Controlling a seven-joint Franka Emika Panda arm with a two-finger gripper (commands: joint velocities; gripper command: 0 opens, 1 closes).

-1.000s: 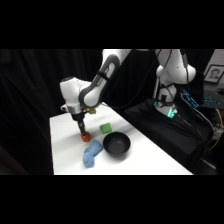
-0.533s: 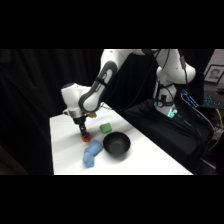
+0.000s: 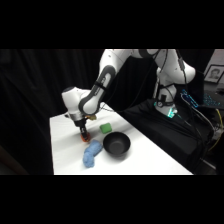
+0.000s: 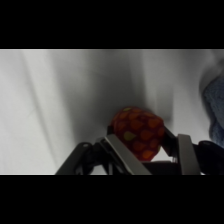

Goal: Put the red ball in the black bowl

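Gripper [image 4: 145, 150] fingers sit either side of the ball [image 4: 138, 131] on the table, seemingly closed on it; a shallow grip could let it roll off before reaching the bowl [image 3: 116, 145]

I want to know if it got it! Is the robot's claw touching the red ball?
Touching. In the wrist view, the gripper has a finger on each side of the red ball, with no gap showing.

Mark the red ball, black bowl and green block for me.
red ball [image 4: 138, 132]: wrist view, its patterned front.
black bowl [image 3: 116, 145]: side view, its inner floor.
green block [image 3: 105, 128]: side view, its top face.
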